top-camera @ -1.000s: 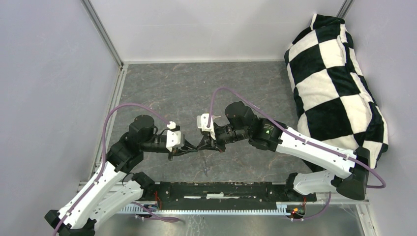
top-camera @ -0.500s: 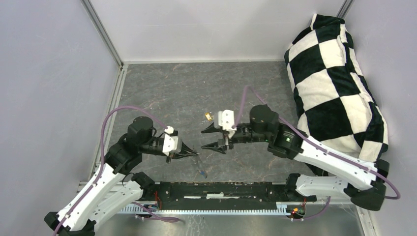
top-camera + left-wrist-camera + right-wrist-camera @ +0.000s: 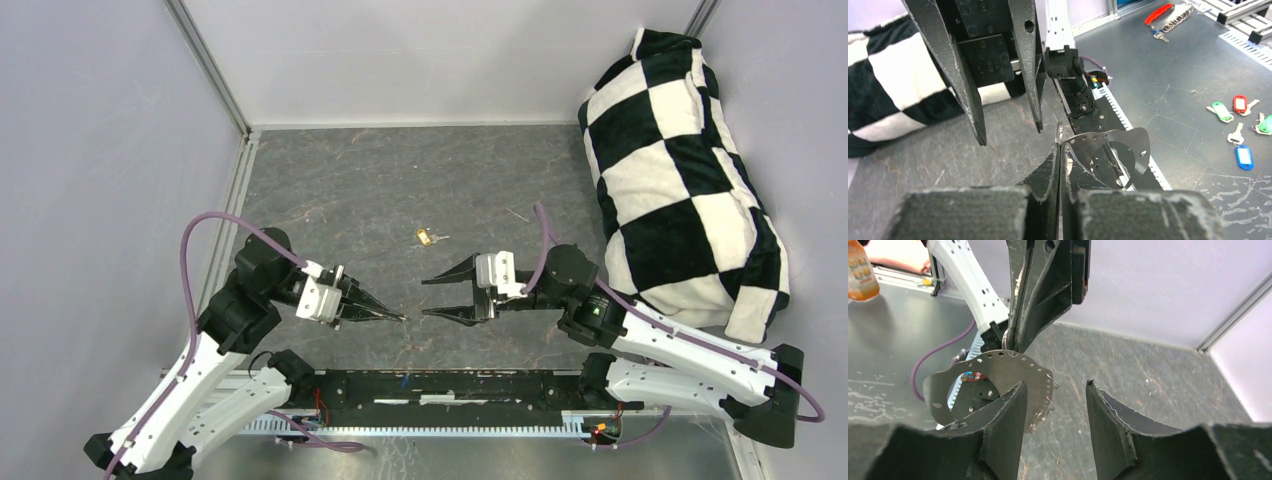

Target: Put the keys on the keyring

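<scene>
My left gripper (image 3: 397, 318) is shut, pinching a small wire ring (image 3: 1007, 342). From that ring hangs the keyring (image 3: 1120, 142), a grey-silver curved band with a row of holes. In the right wrist view the keyring (image 3: 993, 371) dangles under the left gripper (image 3: 1015, 345), with small rings along its edge. My right gripper (image 3: 426, 298) faces it a short gap away, open and empty. A silver key (image 3: 426, 237) with a yellow tag lies on the table behind both grippers, apart from them. The right gripper (image 3: 1010, 136) fills the upper left of the left wrist view.
A black-and-white checkered cushion (image 3: 680, 170) lies along the right wall. Grey walls close in the table's left and back. The black rail (image 3: 450, 385) between the arm bases runs along the near edge. Coloured key tags (image 3: 1235, 107) lie on the metal surface beyond it.
The two grippers were touching tip to tip and have drawn apart. The right one opened and pulled back to the right. The silver key with the yellow tag now shows on the table.
</scene>
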`<state>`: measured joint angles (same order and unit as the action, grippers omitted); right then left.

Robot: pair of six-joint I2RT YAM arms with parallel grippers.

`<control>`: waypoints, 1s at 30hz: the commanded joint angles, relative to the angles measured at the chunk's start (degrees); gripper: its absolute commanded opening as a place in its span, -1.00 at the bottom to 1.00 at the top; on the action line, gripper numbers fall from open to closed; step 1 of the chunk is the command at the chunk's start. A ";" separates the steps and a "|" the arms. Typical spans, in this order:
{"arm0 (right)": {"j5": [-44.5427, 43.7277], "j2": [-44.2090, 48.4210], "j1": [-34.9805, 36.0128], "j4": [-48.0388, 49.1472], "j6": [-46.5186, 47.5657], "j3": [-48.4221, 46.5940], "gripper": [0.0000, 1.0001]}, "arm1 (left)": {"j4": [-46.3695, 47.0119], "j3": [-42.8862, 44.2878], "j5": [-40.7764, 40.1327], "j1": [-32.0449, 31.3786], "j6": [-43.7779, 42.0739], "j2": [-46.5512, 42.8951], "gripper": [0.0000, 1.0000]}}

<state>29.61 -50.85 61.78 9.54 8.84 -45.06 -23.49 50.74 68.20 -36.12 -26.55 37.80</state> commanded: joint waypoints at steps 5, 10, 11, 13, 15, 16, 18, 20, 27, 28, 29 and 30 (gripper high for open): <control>3.93 1.49 0.60 11.97 -2.12 1.04 0.05 | 6.00 4.44 5.97 -0.09 2.85 0.53 -0.96; 4.42 1.07 2.25 13.47 -1.74 1.20 0.04 | 9.02 4.39 5.55 -0.09 5.15 0.20 -0.96; 4.85 0.77 2.60 13.54 -1.52 1.13 0.04 | 9.59 4.18 5.02 -0.09 5.62 0.19 -0.96; 5.21 0.08 3.27 13.41 -1.09 0.82 0.04 | 11.17 3.51 3.32 -0.09 7.40 -0.35 -0.96; 4.99 -0.42 3.90 13.31 -0.65 0.38 0.04 | 13.89 2.51 1.42 -0.09 9.58 -1.05 -0.96; 4.60 -0.75 4.17 13.30 -0.50 0.11 0.03 | 14.26 2.20 0.66 -0.09 9.99 -1.29 -0.96; 4.15 -1.38 4.63 13.42 -0.27 -0.49 0.01 | 14.84 1.69 -0.42 -0.09 10.60 -1.59 -0.96; 3.41 -2.17 5.09 14.00 -0.44 -1.07 -0.04 | 15.00 1.41 -0.91 -0.09 10.91 -1.83 -0.96; -0.17 -3.04 6.14 20.25 -3.74 0.24 -0.19 | 14.63 0.23 -2.07 -0.09 10.81 -2.99 -0.96; -0.56 -2.76 6.24 21.14 -4.13 0.79 -0.18 | 14.68 0.04 -2.23 -0.09 10.83 -3.12 -0.96; -1.59 -2.54 6.31 21.79 -4.45 1.15 -0.18 | 14.68 -0.15 -2.34 -0.09 10.83 -3.24 -0.96; -2.40 -2.28 6.37 22.08 -4.62 1.43 -0.16 | 14.69 -0.26 -2.49 -0.09 10.81 -3.37 -0.96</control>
<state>31.14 -54.33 67.55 24.93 6.35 -44.12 -11.49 50.87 67.29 -36.12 -18.50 35.40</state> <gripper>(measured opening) 0.409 0.029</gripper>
